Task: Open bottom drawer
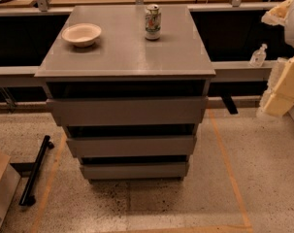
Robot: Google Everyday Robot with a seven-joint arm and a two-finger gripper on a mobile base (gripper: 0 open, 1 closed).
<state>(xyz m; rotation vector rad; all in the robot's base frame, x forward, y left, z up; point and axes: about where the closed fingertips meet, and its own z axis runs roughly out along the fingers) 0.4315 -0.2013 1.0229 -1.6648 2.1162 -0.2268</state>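
Low on the cabinet (pixel 124 57), nearest the floor, the bottom drawer (pixel 134 170) looks shut. Approach seems to be the step in hand: next, the hand (pixel 281 93) must come down and across to the drawer's top edge. It hangs at the right edge, well apart from the drawer; its fingers are apart.

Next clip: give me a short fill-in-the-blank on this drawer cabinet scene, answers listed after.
1. On the cabinet top, the white bowl sits to the ___ of the can in the view.
2. The cabinet shows ___ grey drawer fronts.
3. The bottom drawer looks the ___ of them in width.
4. The gripper hangs at the ___ edge of the view, apart from the drawers.
Missing words: left; three; narrowest; right.
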